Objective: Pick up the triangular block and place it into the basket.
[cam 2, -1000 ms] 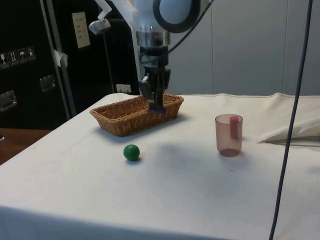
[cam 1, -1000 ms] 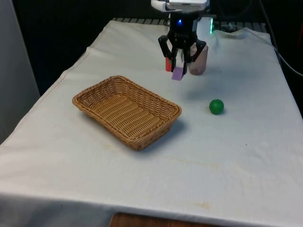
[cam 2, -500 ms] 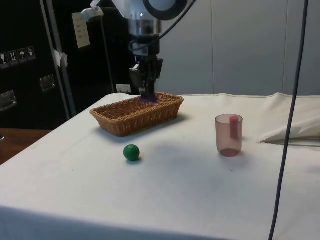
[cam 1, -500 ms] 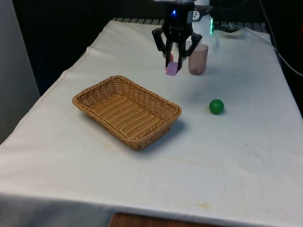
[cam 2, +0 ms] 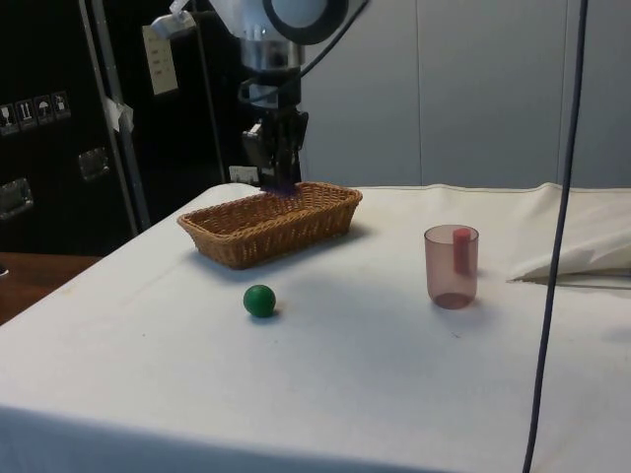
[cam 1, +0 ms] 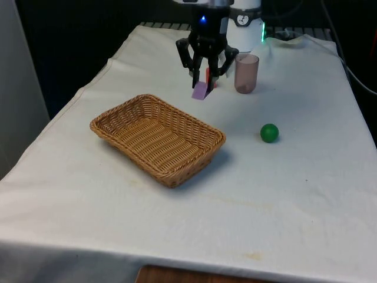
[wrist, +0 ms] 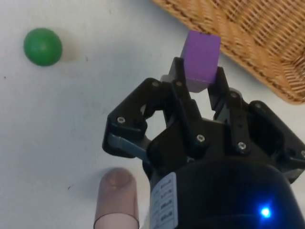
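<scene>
Aloft above the worktop, the end effector was clamped on the purple triangular block, fingers closed against its two sides. The block stuck out below the fingertips, clear of the cloth. In the wrist view the block sat between the two fingers with its free end pointing toward the basket's rim.

In the front view the held block hung just beyond the far edge of the wicker basket, not yet over its inside. In the side view the end effector stood just above the basket's far rim.

Other items: a green ball lay on the cloth well to the front view's right of the basket; a translucent pinkish cup with a red piece beside it stood upright near the end effector in the front view.
</scene>
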### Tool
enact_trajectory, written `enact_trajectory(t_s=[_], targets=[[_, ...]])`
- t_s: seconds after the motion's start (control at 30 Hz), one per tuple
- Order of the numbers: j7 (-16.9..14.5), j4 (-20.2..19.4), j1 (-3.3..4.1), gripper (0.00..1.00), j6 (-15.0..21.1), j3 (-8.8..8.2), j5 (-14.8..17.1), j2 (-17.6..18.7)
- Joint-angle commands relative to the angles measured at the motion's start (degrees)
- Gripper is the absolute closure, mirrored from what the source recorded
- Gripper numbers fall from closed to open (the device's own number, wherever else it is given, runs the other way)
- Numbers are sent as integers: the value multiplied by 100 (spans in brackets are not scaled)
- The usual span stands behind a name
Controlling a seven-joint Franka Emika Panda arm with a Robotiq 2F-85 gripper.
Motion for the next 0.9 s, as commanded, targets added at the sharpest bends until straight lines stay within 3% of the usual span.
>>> enact_trajectory(t_s=[0.0,0.03,0.27,0.3,0.33,0.53,0.57,0.6,0.83,0.87], targets=[[-6,40,-6,67,0,-11,0,29],[-97,149,-52,67,-69,0,92,86],[-183,521,-80,67,-195,-109,115,286],[-109,476,-40,67,-138,-149,29,269],[-189,556,-86,67,-206,-120,120,309],[-252,848,-149,67,-223,-166,183,556],[-160,808,-86,67,-189,-229,74,521],[-269,888,-155,67,-223,-178,201,596],[-464,1203,-218,67,-160,-292,418,1008],[-401,1197,-149,67,-178,-361,350,1003]])
